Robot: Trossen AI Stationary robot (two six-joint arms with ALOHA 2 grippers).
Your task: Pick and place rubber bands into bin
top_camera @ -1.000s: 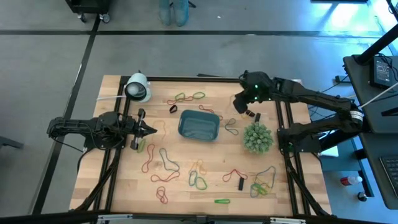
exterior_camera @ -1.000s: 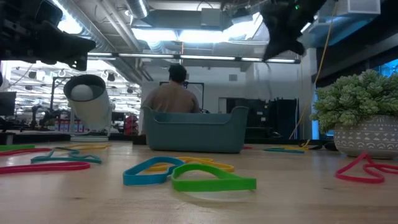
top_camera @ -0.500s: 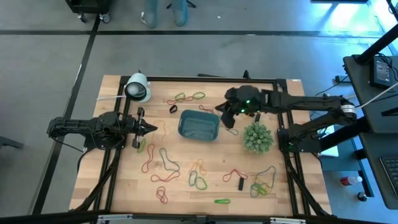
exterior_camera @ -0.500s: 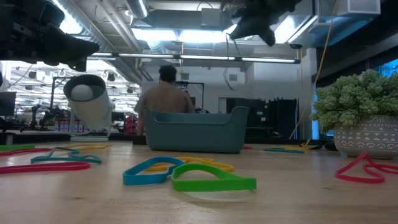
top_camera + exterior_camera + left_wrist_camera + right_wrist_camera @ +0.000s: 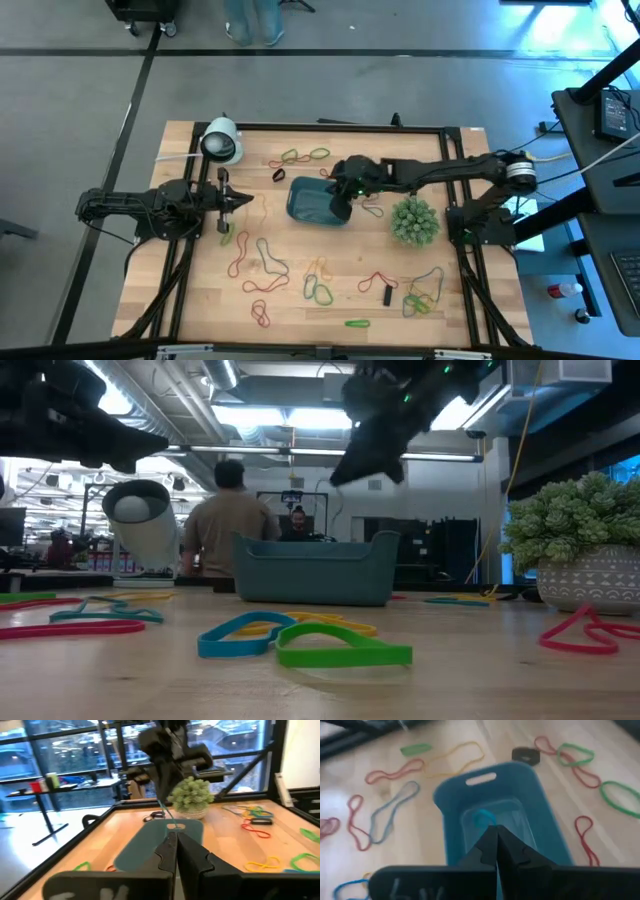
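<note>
The blue-teal bin (image 5: 312, 200) stands mid-table, toward the far side. My right gripper (image 5: 339, 208) hangs over the bin's right half, shut on a thin blue rubber band (image 5: 482, 817), and is well above the bin's rim in the low view (image 5: 336, 478). Several rubber bands lie flat on the wood: green and red ones (image 5: 305, 155) beyond the bin, and others (image 5: 260, 262) (image 5: 424, 290) nearer me. My left gripper (image 5: 238, 203) waits shut at the table's left, pointing level at the bin (image 5: 150, 840). My right gripper pinches the blue rubber band between its two fingertips (image 5: 490, 837), slanting down from the table's right. Which part of the loop it has is hidden by the fingers. A thin strand (image 5: 164, 810) hangs slack below them, over the bin's inside.
A white dome-shaped object (image 5: 221, 142) stands at the far left corner. A spiky green plant in a pot (image 5: 414, 221) stands right of the bin. Small black blocks (image 5: 388, 294) lie among the bands. People stand in the room behind the table (image 5: 225, 520).
My right gripper has travelled toward the table's left edge and downward, from the far side of the plant to a spot over the bin, tipping further down and staying shut. A person in the room behind has walked to the left.
</note>
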